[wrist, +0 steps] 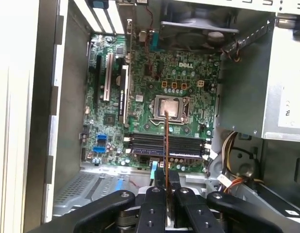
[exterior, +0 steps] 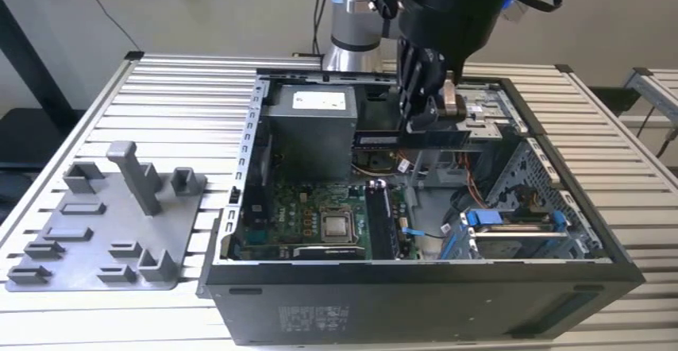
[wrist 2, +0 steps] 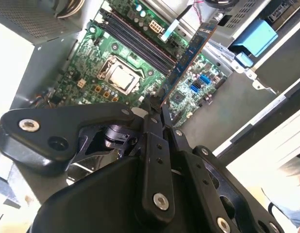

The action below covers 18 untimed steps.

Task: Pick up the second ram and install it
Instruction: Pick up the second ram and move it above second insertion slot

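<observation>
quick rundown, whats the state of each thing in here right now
second ram: gripped near its middle, held on edge above the motherboard, not seated
pincer: shut on the second ram
computer case: lying on its side, open
processor: bare, no cooler on it
grey tray: flat on the table, beside the case
</observation>
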Available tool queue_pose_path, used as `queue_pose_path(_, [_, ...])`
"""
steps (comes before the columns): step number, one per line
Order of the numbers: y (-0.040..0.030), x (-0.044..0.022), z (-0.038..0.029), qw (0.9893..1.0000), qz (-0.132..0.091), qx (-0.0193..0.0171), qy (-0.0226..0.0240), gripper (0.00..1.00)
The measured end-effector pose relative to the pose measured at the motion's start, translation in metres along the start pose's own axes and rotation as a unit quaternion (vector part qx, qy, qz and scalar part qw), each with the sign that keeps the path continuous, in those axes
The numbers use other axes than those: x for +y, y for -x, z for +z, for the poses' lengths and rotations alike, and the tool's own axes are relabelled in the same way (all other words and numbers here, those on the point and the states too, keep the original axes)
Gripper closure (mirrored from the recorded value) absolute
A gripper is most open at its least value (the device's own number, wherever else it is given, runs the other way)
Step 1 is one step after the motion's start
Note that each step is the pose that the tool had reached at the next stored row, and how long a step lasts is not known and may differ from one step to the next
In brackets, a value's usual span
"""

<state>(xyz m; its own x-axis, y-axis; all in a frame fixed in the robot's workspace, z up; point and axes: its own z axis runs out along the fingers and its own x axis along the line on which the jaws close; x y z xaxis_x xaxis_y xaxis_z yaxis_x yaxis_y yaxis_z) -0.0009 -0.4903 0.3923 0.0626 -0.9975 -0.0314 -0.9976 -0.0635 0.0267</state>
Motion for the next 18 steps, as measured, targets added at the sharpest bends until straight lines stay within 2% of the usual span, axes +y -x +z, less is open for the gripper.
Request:
queue_pose_path(2, [0.0028,-0.0001,0.0001,1.0,0.0,-0.004,-0.0011,0.86])
queue_pose_path(5, [0.0062,-0.0004,0.0002,0.9999,0.0,-0.013,-0.0041,0.86])
queue_pose_path(6, [0.0073,-0.0005,0.0003,0.9999,-0.001,-0.0141,-0.0049,0.86])
queue_pose_path(8, [0.0104,-0.0006,0.0004,0.9999,-0.001,-0.0146,-0.0066,0.86])
queue_pose_path(14, [0.0205,0.0,0.001,0.9997,0.001,-0.0146,-0.017,0.86])
queue_pose_path(18, [0.027,0.0005,0.0017,0.9997,0.003,-0.0145,-0.0186,0.86])
